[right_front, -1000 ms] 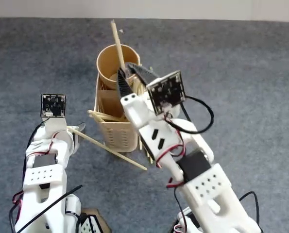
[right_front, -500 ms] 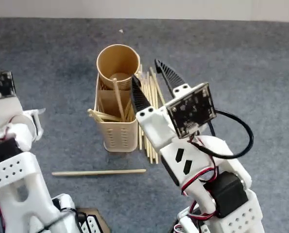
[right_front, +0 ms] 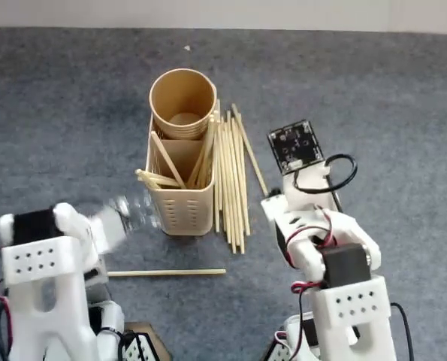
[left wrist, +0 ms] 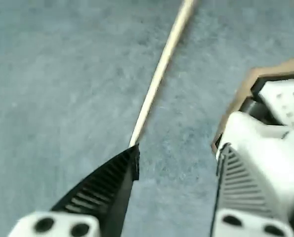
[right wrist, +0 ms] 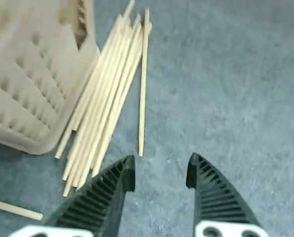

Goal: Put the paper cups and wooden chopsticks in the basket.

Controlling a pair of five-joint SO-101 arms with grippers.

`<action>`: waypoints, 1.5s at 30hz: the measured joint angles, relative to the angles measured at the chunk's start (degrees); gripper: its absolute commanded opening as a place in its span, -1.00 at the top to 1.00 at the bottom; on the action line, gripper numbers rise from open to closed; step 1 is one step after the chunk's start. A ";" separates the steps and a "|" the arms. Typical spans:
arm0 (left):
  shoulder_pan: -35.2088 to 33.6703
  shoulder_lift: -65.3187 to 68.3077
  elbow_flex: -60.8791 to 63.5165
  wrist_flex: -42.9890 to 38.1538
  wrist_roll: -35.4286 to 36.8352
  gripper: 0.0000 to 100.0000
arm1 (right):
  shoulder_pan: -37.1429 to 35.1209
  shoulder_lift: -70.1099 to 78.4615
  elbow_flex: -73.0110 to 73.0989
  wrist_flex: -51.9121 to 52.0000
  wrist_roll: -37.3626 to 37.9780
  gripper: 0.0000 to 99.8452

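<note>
At lower left of the high view, the left arm is hanging over the grey counter [right_front: 73, 113]. The left end effector [left wrist: 177, 153] is gaping, jaws apart. Its dark finger is sitting just at the end of a loose chopstick [right_front: 167, 272] lying flat, seemingly lining up for a pick.

In the centre, the basket [right_front: 179, 207] is holding a cup [right_front: 182, 101] upright in its far compartment, with a few sticks [right_front: 169, 161] leaning inside. A bundle [right_front: 231, 180] is lying outside against its right wall, still waiting to go in.

At lower right, the right end effector [right wrist: 160, 165] is partly open near the bundle's ends.

Since half a second ago, the right arm has pulled back from the basket. The left arm has swung in toward the loose chopstick, which has shifted.
</note>
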 measured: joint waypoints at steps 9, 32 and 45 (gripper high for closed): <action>1.93 0.00 23.82 -28.22 0.00 0.51 | 1.14 0.00 7.47 -4.75 -0.18 0.64; 4.84 -0.09 23.56 -25.05 -0.44 0.99 | 1.14 0.00 13.54 -9.67 -2.11 0.64; 1.23 -3.52 -7.82 6.59 -0.53 0.99 | 1.14 0.00 15.65 -11.96 -2.20 0.64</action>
